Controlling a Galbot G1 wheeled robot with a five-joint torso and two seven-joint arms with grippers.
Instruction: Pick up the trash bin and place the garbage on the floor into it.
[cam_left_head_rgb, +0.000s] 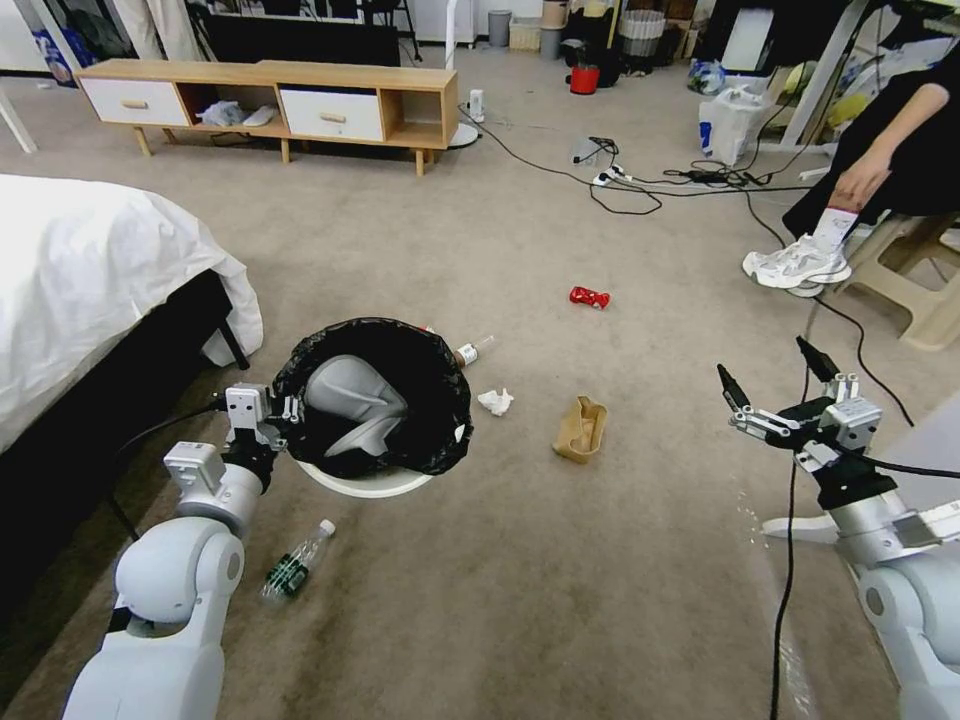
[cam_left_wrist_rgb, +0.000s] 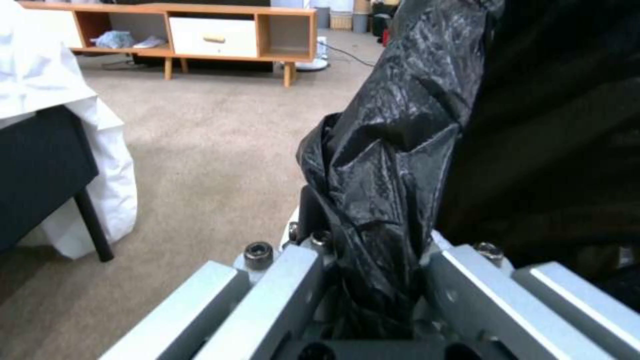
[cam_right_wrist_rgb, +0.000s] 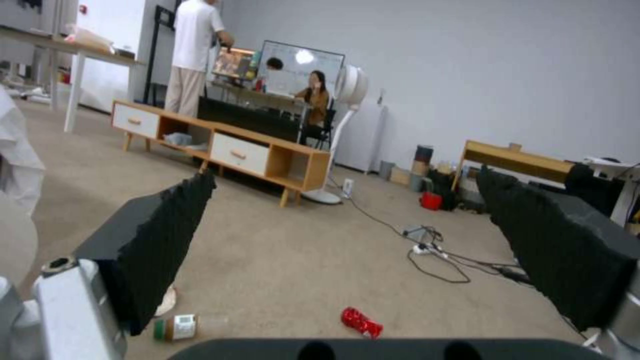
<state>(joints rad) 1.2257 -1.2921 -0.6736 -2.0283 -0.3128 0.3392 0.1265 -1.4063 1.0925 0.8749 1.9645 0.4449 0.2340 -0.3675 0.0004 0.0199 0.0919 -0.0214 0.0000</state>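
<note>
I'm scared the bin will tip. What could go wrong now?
The left tool pinches only the trash bin rim with the thin black bag, so the bin might slip or tilt. The right tool hangs open near black cables and could snag them reaching the brown paper bag.

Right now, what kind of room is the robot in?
Probably a lab set up like a bedroom: a bed with white covers, a wooden cabinet, carpet strewn with cables, and a whiteboard behind.

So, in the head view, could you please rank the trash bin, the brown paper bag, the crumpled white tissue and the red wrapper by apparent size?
Largest to smallest:
1. trash bin, held at its rim by the left gripper
2. brown paper bag
3. crumpled white tissue and red wrapper look alike; the wrapper lies farther away, so I won't rank them.
</note>
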